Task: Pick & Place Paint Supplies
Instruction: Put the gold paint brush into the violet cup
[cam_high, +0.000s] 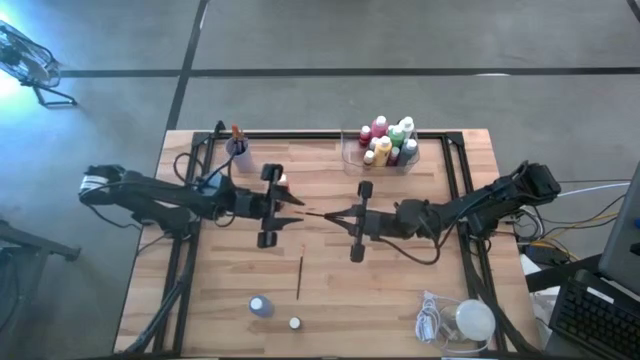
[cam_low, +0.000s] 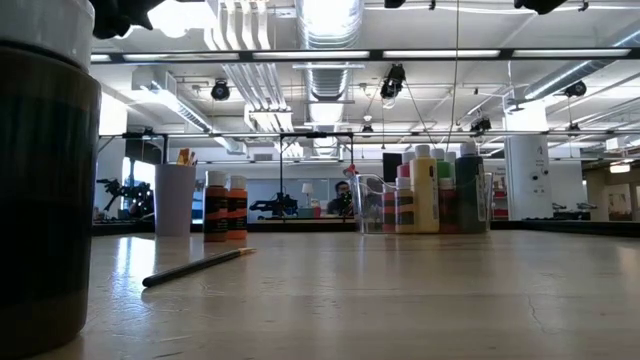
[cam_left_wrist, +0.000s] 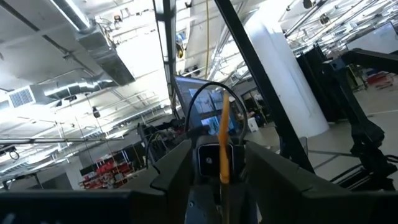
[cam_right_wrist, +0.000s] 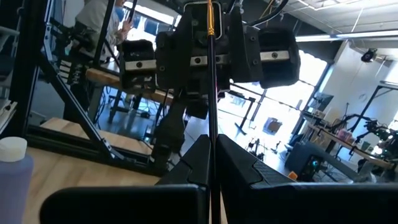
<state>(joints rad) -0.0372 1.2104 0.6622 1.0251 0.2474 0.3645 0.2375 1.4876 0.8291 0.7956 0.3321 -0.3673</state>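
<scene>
Both grippers meet mid-table in the high view: the right gripper is clamped on a thin paintbrush running 9-to-3 toward the left gripper, whose grip I cannot tell. A loose brush lies 12-to-6. Bottles fill the clear tray; no labels are readable. Low view: a bottle looms close; a brush lies flat. Right wrist view: the brush runs straight ahead.

In the low view a dark bottle fills the near left, cut off by the picture's edges. The tray's far bottles overlap, so their count cannot be told. The brush tip between both tools is thin but can be seen.
</scene>
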